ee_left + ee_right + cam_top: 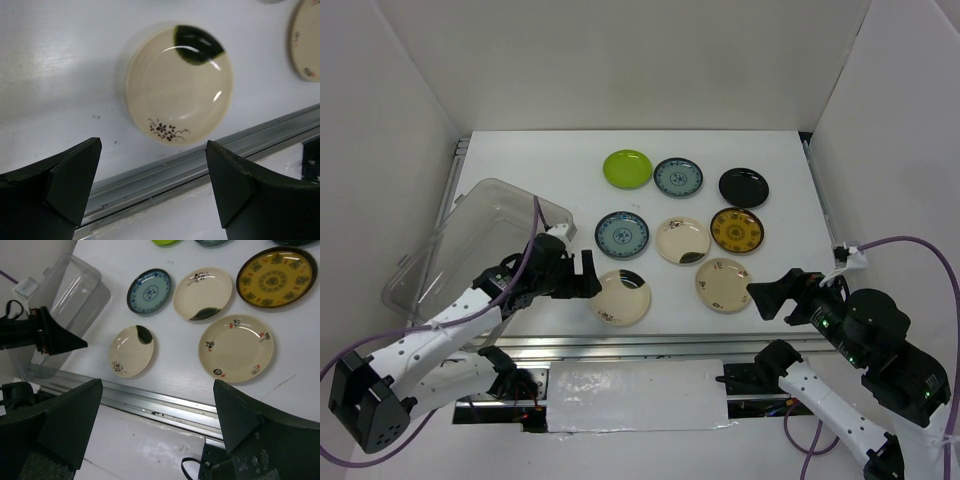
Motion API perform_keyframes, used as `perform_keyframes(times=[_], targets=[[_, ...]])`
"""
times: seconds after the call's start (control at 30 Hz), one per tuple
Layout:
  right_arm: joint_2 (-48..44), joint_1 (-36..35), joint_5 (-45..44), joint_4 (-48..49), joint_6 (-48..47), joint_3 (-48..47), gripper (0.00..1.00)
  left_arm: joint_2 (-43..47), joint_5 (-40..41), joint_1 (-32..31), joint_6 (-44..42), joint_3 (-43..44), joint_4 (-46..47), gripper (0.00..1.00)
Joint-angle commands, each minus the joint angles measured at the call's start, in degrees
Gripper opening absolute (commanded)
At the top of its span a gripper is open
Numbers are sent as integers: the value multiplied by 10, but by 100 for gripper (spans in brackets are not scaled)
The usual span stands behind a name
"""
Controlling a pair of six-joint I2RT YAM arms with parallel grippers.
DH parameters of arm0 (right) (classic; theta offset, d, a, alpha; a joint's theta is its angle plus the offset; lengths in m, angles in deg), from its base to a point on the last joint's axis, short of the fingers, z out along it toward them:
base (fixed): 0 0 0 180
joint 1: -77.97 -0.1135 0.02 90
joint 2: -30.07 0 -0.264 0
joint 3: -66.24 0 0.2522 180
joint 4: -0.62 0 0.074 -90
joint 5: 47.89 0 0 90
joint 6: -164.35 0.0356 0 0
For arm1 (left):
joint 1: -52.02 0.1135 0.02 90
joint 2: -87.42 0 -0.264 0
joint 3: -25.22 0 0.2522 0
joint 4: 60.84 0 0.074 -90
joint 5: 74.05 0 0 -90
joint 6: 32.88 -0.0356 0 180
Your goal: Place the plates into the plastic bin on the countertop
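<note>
I count 8 plates [682,240] lying on the bench [550,160], none yet in the bin [470,235], which stands at the far left beside my left arm. My left end effector [590,275] hangs released and empty just beside the near cream plate [620,297]; the right end effector [765,298] is released too. I'd come down over that plate's nearest rim and pinch it squarely, since a shallow glazed edge will likely slip.

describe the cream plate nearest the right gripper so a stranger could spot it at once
On the white table, look along the metal rail at the near edge. It is the right-hand cream plate there, in front of the gold-patterned plate. Alone among the cream ones, it bears small red and black marks, no dark patch.
</note>
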Motion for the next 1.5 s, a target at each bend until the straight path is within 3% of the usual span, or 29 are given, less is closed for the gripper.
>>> perform_keyframes(times=[0.0,0.3,0.53,0.8,0.9,0.93,1.0,1.1,1.3,1.47], targets=[[-9,-5,47,36,-21,14,100,-5,6,-3,36,-19,64,99],[-30,-5,90,58,-27,27,100,-146,3,-7,47,-68,173,98],[-42,-5,98,53,-28,14,100,-247,35,-30,75,-62,209,83],[-54,-5,87,53,-31,13,100,-263,62,-50,96,-61,222,45],[-53,-5,90,52,-31,14,100,-263,67,-50,99,-65,225,27],[-52,-5,90,53,-30,14,100,-261,68,-50,98,-66,225,14],[-53,-4,91,53,-31,15,100,-261,70,-51,94,-64,219,0],[-54,-5,90,53,-29,18,100,-242,78,-66,95,-48,185,0],[-55,-4,89,61,-26,22,100,-63,103,-102,97,11,90,0],[-54,-4,104,75,-20,28,100,36,244,-5,128,123,-72,0]])
